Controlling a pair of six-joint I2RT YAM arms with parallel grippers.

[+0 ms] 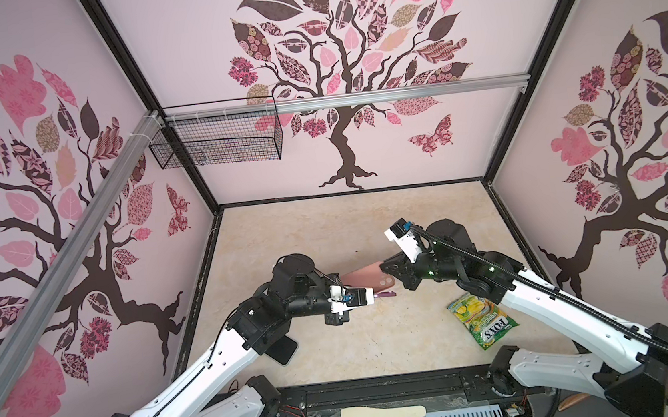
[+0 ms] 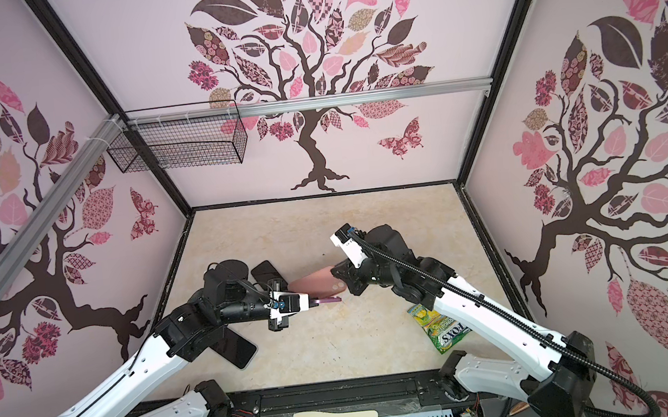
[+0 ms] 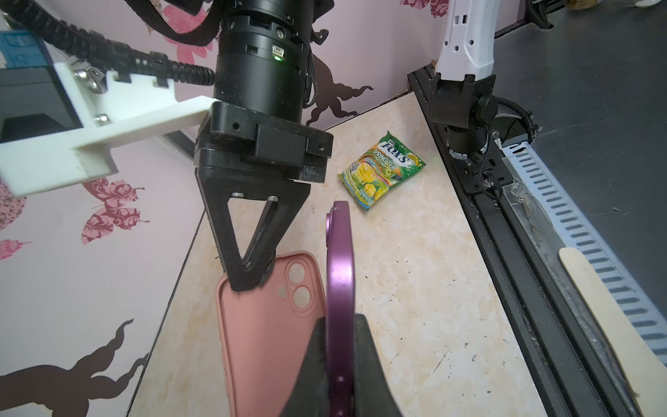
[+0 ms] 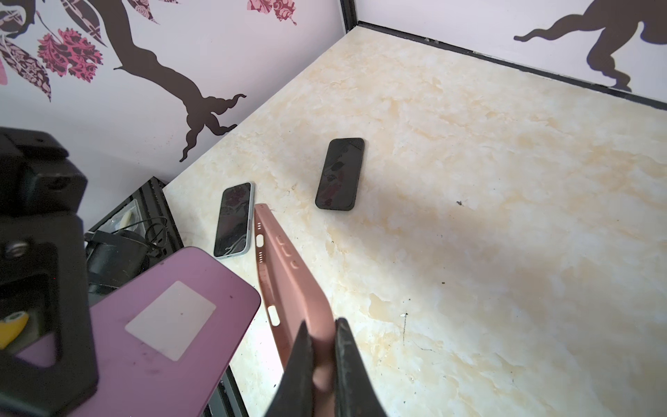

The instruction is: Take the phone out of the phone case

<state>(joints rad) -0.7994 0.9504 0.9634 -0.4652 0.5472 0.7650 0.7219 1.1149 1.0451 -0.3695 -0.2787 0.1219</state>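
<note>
My left gripper (image 3: pixel 339 322) is shut on the edge of the purple phone (image 3: pixel 339 274), which it holds edge-on above the table. In both top views the phone (image 1: pixel 387 294) (image 2: pixel 329 300) sticks out of that gripper (image 1: pixel 375 295) toward the right. Just beside it is the empty pink phone case (image 3: pixel 263 325) (image 4: pixel 288 274) (image 1: pixel 366 278), apart from the phone, its camera cutouts showing. My right gripper (image 4: pixel 321 326) (image 1: pixel 388 273) is shut on the case's rim at the camera end. In the right wrist view the phone's back (image 4: pixel 173 317) lies next to the case.
A black phone (image 4: pixel 341 173) (image 2: pixel 265 271) and a light-edged phone (image 4: pixel 232 220) (image 2: pixel 235 348) lie on the table's left part. A green candy bag (image 1: pixel 483 318) lies at the right. A wooden spatula (image 1: pixel 381 416) rests on the front rail. A wire basket (image 1: pixel 217 139) hangs on the back wall.
</note>
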